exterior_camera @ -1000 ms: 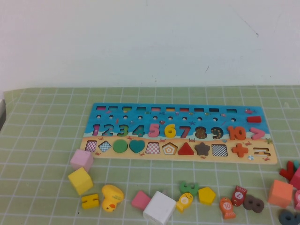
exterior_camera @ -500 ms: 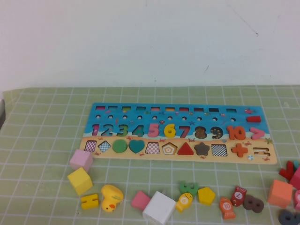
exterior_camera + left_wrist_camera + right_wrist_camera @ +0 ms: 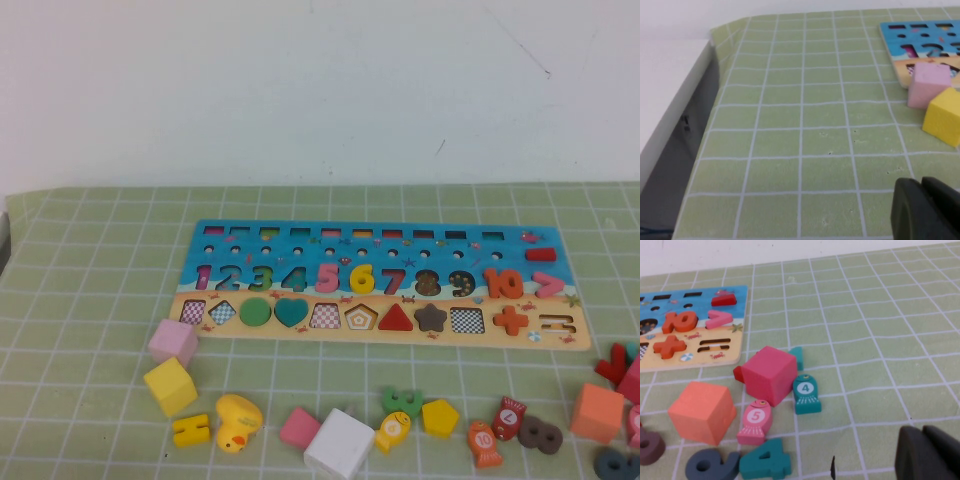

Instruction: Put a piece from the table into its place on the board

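The yellow "6" piece lies in the numeral row of the board, between the pink 5 and the red 7. The board rests flat on the green gridded table. Neither arm shows in the high view. In the left wrist view, my left gripper is shut and empty, well above bare table, short of the pink cube and yellow cube by the board's left end. My right gripper is shut and empty over the table, to the right of the loose pieces.
Loose pieces lie along the table's front: a pink cube, a yellow cube, a yellow duck, a white cube and an orange cube. A magenta cube and fish pieces lie near the right gripper. The table's left edge drops off.
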Available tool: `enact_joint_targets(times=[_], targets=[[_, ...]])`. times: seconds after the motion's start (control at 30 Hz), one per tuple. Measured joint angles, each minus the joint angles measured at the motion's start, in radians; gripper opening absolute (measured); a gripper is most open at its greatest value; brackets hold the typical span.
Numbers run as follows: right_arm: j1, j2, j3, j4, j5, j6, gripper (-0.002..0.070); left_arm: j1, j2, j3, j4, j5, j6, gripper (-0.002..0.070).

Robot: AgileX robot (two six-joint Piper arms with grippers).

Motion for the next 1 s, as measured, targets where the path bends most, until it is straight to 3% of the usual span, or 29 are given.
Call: enact_joint_targets(times=[0.27, 1.0], targets=[[0.0, 0.0, 0.0, 0.0, 0.0, 0.0, -0.0003, -0.015, 0.0, 0.0, -0.048, 0.0, 0.085, -0.0002], [0.0, 0.0, 0.0, 0.0, 0.0, 0.0, -0.0003, -0.015, 0.0, 0.0, -0.094, -0.002, 0.106, -0.0002]])
